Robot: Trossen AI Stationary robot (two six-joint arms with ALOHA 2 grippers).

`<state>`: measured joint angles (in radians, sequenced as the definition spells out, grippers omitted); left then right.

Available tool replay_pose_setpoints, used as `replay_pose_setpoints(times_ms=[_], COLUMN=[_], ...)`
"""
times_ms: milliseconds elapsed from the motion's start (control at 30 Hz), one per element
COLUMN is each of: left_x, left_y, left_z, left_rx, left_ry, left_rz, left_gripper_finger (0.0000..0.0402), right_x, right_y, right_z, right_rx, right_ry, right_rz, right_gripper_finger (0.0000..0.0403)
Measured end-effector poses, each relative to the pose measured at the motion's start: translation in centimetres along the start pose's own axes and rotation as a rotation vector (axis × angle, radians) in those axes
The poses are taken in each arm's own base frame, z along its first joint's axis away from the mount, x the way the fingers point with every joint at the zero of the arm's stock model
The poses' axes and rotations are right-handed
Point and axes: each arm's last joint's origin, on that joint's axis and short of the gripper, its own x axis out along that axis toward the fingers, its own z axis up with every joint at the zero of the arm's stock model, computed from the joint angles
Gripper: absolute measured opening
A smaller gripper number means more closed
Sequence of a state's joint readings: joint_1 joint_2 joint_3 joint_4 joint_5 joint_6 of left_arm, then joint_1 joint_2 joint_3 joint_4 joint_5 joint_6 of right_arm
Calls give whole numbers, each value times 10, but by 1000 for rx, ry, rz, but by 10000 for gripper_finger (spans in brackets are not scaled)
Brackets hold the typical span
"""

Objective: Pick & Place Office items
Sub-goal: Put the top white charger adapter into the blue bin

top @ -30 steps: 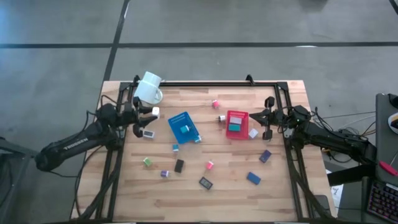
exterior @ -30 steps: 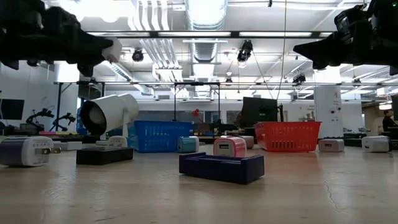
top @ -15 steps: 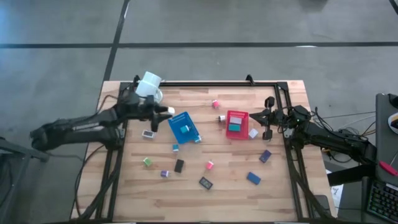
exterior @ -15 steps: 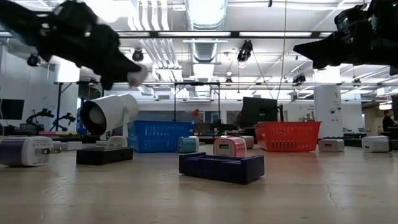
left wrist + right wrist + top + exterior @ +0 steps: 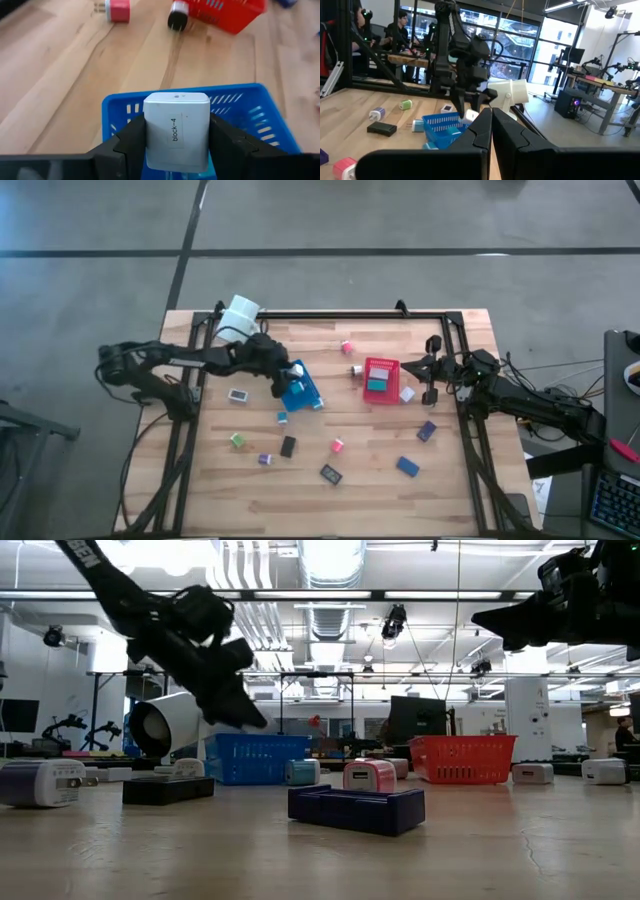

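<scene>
My left gripper (image 5: 287, 372) hangs over the blue basket (image 5: 300, 388) and is shut on a white block marked "block-4" (image 5: 176, 131). A teal block lies inside that basket. More small blocks lie flat on the wooden table: pink (image 5: 346, 347), green (image 5: 237, 440), purple (image 5: 265, 459), black (image 5: 288, 446), blue (image 5: 407, 466) and dark blue (image 5: 427, 430). My right gripper (image 5: 430, 375) waits shut by the table's right edge, beside the red basket (image 5: 380, 378). My left gripper pinches the white block by its two side faces (image 5: 150, 135), one finger (image 5: 131, 142) on each side. It comes slanting down from the table's left. The block is lifted clear, with its labelled face toward the wrist camera, above the blue basket's floor (image 5: 240, 107).
A white lamp stands at the far left corner. A white-grey block (image 5: 238, 394) sits left of the blue basket. The red basket holds a teal block and a grey one. A black frame (image 5: 350, 313) runs along the table's edges.
My left gripper has carried the white block from beside the lamp toward the table's right, and now hangs over the blue basket. It has tipped to point downward and come lower. It has stayed shut on the block.
</scene>
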<state>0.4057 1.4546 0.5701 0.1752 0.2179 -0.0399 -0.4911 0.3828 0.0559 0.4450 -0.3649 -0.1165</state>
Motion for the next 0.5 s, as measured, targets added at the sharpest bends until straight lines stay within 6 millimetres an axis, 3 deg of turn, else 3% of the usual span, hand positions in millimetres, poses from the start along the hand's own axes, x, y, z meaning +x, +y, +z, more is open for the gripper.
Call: replay_pose_setpoints(times_ms=[267,500], left_x=[17,16], left_y=[5,4], left_z=[-4,-5], left_rx=[-14,-15], left_ry=[85,90], left_rz=[32,37], left_gripper_finger=[173,173], right_x=[2,3], right_y=[0,-1], right_z=[-3,-5], right_rx=[-8,-5], right_ry=[26,34], right_rz=[3,4], right_gripper_finger=[8,8])
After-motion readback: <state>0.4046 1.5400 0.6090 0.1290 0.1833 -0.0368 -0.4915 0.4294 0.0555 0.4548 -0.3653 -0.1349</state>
